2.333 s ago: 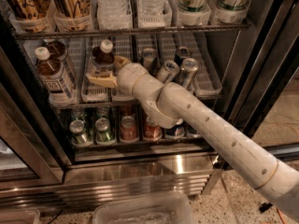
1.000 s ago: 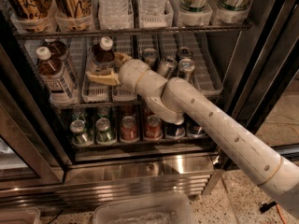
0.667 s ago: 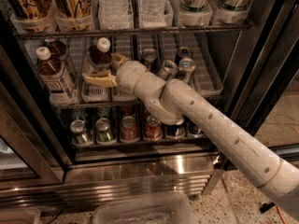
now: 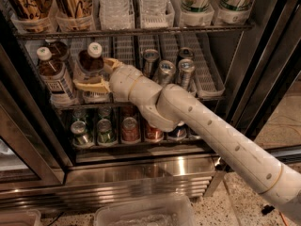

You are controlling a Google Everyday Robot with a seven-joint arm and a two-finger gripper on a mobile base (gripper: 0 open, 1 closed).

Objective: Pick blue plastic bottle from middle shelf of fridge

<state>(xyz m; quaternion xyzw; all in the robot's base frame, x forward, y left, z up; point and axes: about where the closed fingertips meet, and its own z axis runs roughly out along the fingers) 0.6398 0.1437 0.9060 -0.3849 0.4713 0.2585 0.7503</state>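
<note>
- 2 tan fingers [image 4: 90, 85] of the gripper [image 4: 101, 73] are standing spread apart, 1 crossing low in front of the blue plastic bottle [image 4: 91, 64], the other sitting at the bottle's right shoulder.
- Bottle is sitting between the fingers; whether they are pressing on it cannot be told.
- Bottle is standing roughly upright, white cap on top, dark drink showing, at the left front of the middle shelf [image 4: 214, 96].
- A 2nd similar bottle [image 4: 52, 76] is standing just beside it on the left.
- Gripper wrist is reaching in from the right; the white arm [image 4: 211, 126] is running down to the lower right corner, passing in front of the shelf edge.
- 4 silver cans [image 4: 165, 72] are standing right of the wrist, in white slotted lane trays [image 4: 200, 62].
- Rack below is holding short green, red and blue cans [image 4: 106, 130].
- Fridge [image 4: 257, 65] is showing black door frames and a stainless steel base [image 4: 141, 172].
- A clear plastic bin [image 4: 146, 212] is sitting on the floor in front.
</note>
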